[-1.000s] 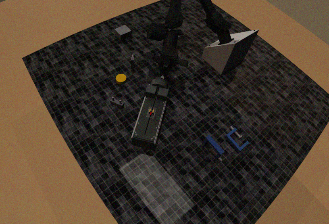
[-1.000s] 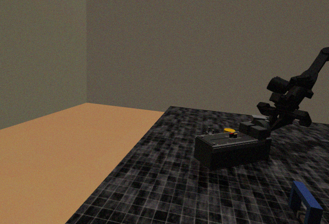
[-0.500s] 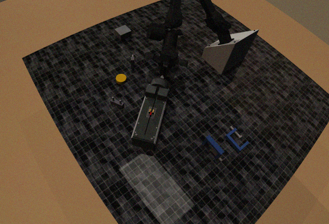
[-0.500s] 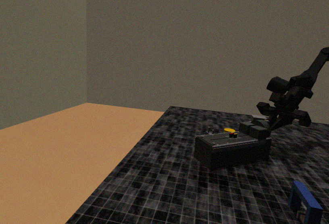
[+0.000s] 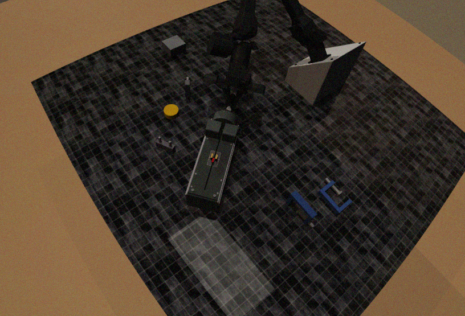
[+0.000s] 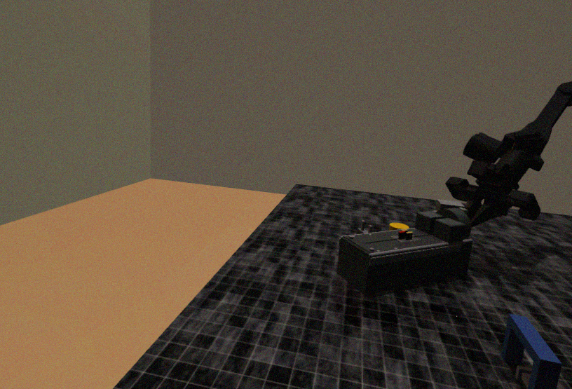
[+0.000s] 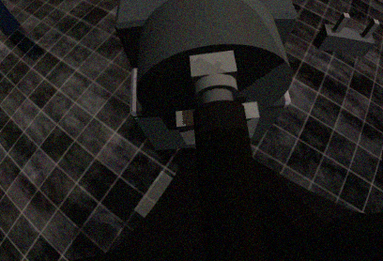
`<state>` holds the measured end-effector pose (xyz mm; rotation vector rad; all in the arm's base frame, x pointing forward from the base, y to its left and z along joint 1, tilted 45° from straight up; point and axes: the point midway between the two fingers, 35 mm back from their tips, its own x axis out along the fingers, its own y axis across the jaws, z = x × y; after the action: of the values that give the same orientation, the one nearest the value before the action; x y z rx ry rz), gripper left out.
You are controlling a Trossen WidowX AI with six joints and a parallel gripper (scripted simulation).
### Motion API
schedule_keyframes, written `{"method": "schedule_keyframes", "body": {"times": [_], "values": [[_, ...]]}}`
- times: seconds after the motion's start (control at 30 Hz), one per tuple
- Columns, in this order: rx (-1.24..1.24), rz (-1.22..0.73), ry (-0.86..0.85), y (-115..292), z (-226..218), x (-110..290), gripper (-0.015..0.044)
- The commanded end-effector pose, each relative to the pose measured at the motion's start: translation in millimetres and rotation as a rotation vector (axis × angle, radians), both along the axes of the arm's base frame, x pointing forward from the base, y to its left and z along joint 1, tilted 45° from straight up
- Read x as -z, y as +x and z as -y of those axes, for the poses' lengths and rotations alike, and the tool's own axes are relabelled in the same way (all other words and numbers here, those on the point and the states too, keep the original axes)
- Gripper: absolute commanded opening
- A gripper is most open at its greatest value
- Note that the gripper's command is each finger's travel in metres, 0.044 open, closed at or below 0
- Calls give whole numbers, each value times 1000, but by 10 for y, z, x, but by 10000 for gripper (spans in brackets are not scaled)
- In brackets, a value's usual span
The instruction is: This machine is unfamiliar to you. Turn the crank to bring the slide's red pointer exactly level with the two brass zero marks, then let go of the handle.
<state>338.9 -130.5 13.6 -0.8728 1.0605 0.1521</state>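
Observation:
The machine [image 5: 219, 172] [image 6: 416, 267] is a long dark grey-green box with a slot along its top. The red pointer [image 5: 212, 159] [image 6: 402, 231] stands in the slot beside the brass marks [image 5: 215, 156] [image 6: 409, 233]. In the top view the pointer's tip looks slightly off their level, toward the end away from the crank; the exact offset is too small to tell. My gripper [image 5: 229, 105] [image 7: 220, 107] is shut on the crank handle at the hooded end. In the wrist view the handle's pale collar [image 7: 216, 84] shows beyond the dark fingers; the gripped part is hidden.
A yellow disc [image 5: 170, 110] [image 6: 398, 226], a small two-pegged block [image 5: 165, 143] [image 7: 348, 39] and a grey box [image 5: 174, 43] stand left of the machine in the top view. Blue brackets [image 5: 305, 204] [image 5: 335, 200] lie to the right. A pale wedge [image 5: 308, 79] stands behind, and a translucent sheet [image 5: 221, 263] lies in front.

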Motion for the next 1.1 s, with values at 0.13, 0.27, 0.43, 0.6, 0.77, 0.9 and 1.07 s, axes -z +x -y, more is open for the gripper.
{"method": "schedule_keyframes", "body": {"times": [0.13, 0.27, 0.43, 0.6, 0.77, 0.9, 1.07], "values": [[0, 1, -1, 2, 0, -3, 0], [0, 1, -1, 2, 0, -3, 79], [0, 1, -1, 2, 0, -3, 210], [0, 1, -1, 2, 0, -3, 341], [0, 1, 0, 4, -6, -9, 440], [0, 1, 1, 37, -134, -136, 440], [0, 1, 2, 62, -326, -327, 440]]}}
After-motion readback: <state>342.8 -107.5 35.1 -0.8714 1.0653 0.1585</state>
